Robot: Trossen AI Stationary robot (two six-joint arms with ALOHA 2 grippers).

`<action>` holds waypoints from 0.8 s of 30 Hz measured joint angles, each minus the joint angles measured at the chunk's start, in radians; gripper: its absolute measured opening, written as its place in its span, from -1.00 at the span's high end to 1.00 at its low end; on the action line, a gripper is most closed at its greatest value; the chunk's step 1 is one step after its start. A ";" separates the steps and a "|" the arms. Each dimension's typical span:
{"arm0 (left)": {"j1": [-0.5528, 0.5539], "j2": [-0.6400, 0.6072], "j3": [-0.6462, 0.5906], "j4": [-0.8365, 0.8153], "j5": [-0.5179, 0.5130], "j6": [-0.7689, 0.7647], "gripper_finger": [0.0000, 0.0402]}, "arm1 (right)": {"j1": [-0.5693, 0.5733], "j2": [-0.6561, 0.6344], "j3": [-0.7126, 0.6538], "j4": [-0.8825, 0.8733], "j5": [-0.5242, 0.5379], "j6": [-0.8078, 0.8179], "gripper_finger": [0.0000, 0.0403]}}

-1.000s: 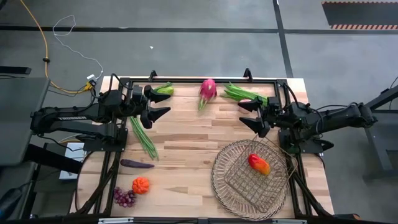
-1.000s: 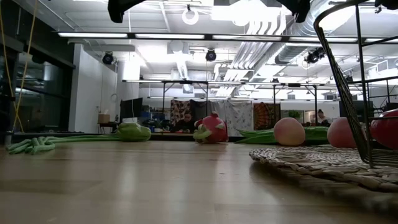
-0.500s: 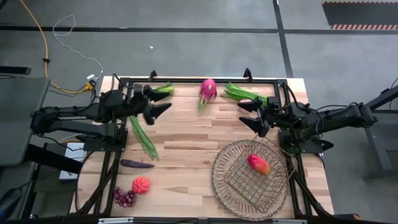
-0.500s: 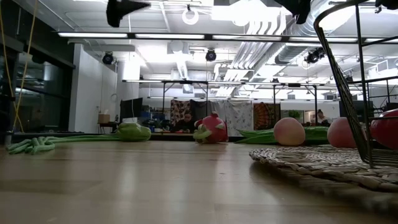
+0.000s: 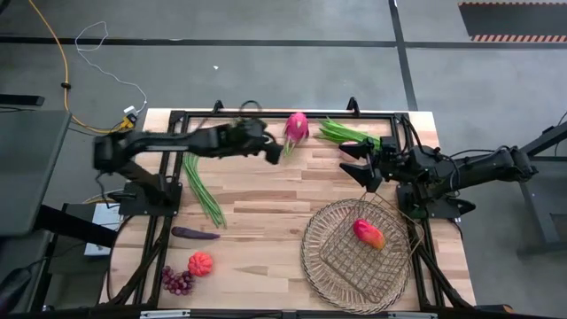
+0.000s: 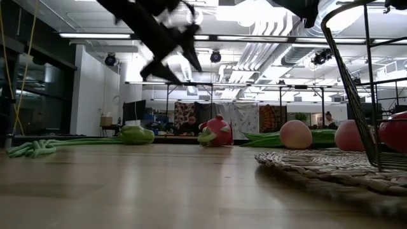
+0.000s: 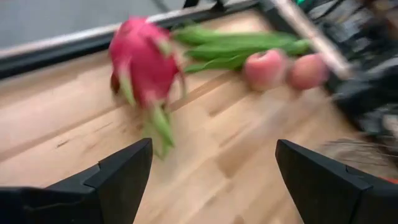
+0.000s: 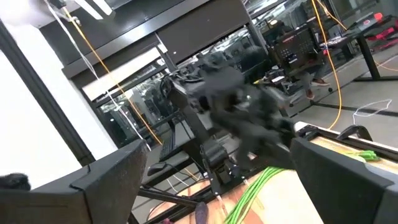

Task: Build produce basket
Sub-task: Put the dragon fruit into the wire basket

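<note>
The pink dragon fruit (image 5: 296, 127) lies on its side near the table's far edge; the left wrist view shows the fruit (image 7: 144, 62) just ahead. My left gripper (image 5: 270, 151) hangs open in the air beside it and touches nothing; the low view shows the gripper (image 6: 173, 60) well above the wood. My right gripper (image 5: 357, 164) is open too, above the table by the peaches (image 7: 264, 67). The tan basket (image 5: 306, 257) sits at the near right with a red-orange fruit (image 5: 368, 234) inside.
A long bean bunch (image 5: 204, 195) lies at the left and another (image 5: 347, 133) at the far right. Eggplant (image 5: 195, 234), pumpkin (image 5: 200, 263) and grapes (image 5: 177, 281) sit near the left corner. A green pepper (image 6: 137, 135) rests at the far edge. Bare wood lies mid-table.
My left arm has swung out fast from the table's far left corner toward the right along the far edge, reaching the dragon fruit; its gripper stays open. Nothing on the table has moved.
</note>
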 joint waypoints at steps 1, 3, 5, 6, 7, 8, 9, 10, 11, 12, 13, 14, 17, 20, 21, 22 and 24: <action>0.012 0.050 0.020 -0.002 0.002 0.000 -0.63 | 0.000 0.000 0.000 -0.004 0.007 0.000 -0.91; 0.036 0.142 0.063 -0.009 0.002 0.001 -0.63 | 0.000 0.000 0.000 -0.011 0.021 0.000 -0.91; 0.062 0.216 0.106 -0.016 0.011 0.000 -0.63 | 0.000 0.000 0.000 -0.022 0.035 0.002 -0.91; 0.075 0.250 0.130 -0.013 0.022 0.001 -0.63 | 0.000 0.000 0.000 -0.026 0.044 0.002 -0.91; 0.087 0.280 0.151 -0.015 0.038 0.000 -0.63 | 0.000 0.000 0.000 -0.027 0.053 0.002 -0.91; 0.097 0.309 0.174 -0.016 0.050 0.001 -0.63 | 0.000 0.000 0.000 -0.027 0.060 0.003 -0.91; 0.107 0.337 0.198 -0.015 0.058 0.004 -0.63 | 0.000 0.000 0.000 -0.027 0.069 0.003 -0.91; 0.115 0.361 0.219 -0.015 0.060 0.013 -0.63 | 0.000 0.000 0.000 -0.027 0.075 0.003 -0.91; 0.122 0.387 0.242 -0.016 0.060 0.025 -0.63 | 0.000 0.000 0.000 -0.027 0.078 0.003 -0.91; 0.127 0.411 0.268 -0.017 0.061 0.036 -0.63 | 0.000 0.000 0.000 -0.027 0.083 0.002 -0.91; 0.132 0.433 0.292 -0.030 0.070 0.046 -0.63 | 0.000 0.000 0.000 -0.027 0.089 0.002 -0.91; 0.139 0.454 0.316 -0.055 0.080 0.051 -0.63 | 0.000 0.000 0.000 -0.027 0.097 0.002 -0.91; 0.152 0.508 0.379 -0.095 0.119 0.056 -0.63 | 0.000 0.000 0.000 -0.027 0.108 0.001 -0.91; 0.154 0.542 0.419 -0.092 0.120 0.077 -0.63 | 0.000 0.000 0.000 -0.028 0.112 0.000 -0.91; 0.154 0.552 0.426 -0.097 0.116 0.080 -0.63 | 0.000 0.000 0.000 -0.028 0.112 0.000 -0.91; 0.154 0.562 0.430 -0.096 0.110 0.080 -0.63 | 0.000 0.000 0.000 -0.028 0.112 0.000 -0.91; 0.154 0.576 0.430 -0.107 0.108 0.077 -0.63 | 0.000 0.000 0.000 -0.030 0.112 0.000 -0.91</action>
